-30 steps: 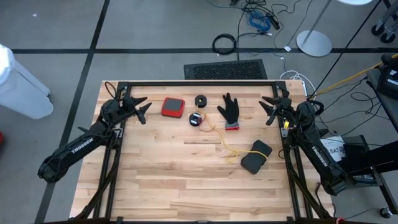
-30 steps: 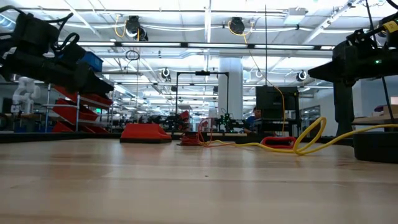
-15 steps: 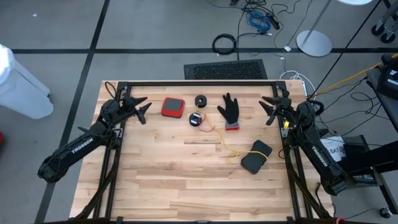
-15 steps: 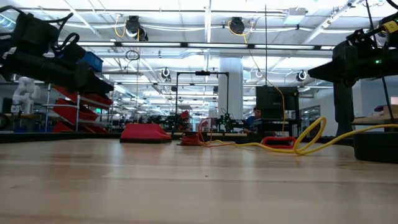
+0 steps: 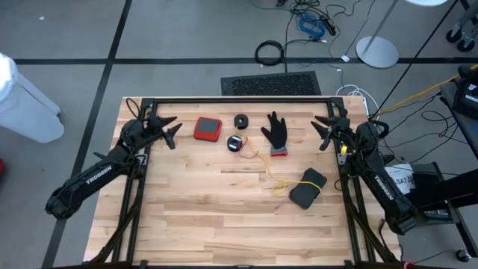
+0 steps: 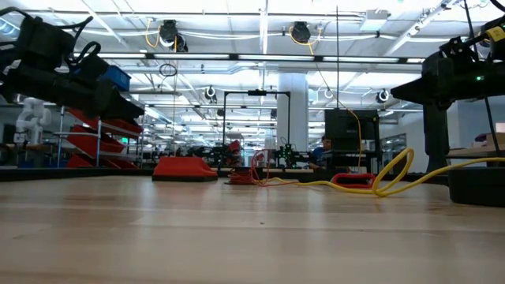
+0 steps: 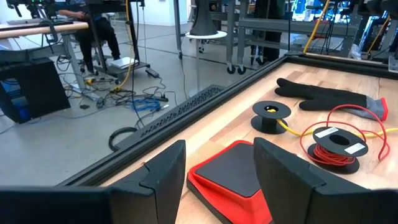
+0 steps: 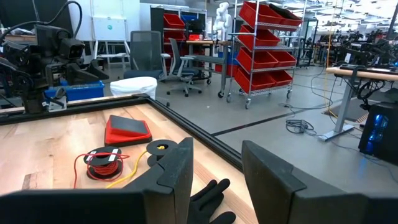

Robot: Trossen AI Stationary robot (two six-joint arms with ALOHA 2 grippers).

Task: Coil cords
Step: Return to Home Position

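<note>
Left gripper [image 5: 175,130]: raised over the far left corner of the pale wooden plank table [image 5: 224,224], fingers about half open with nothing between them
Right gripper [image 5: 317,131]: raised over the far right corner, fingers only partly open and empty
Thin red-orange cord [image 5: 235,143]: mostly wound on its small round black reel, lying flat between the flat square red pad [image 5: 208,128] and the black knitted glove with a red cuff [image 5: 276,133]; a few loose loops lie around it
Thin yellow cord [image 5: 272,178]: uncoiled, leading from a second small black reel [image 5: 241,120] just beyond the red-orange one, past the glove's cuff, looping beside the dark soft pouch [image 5: 308,187], then running over its top
</note>
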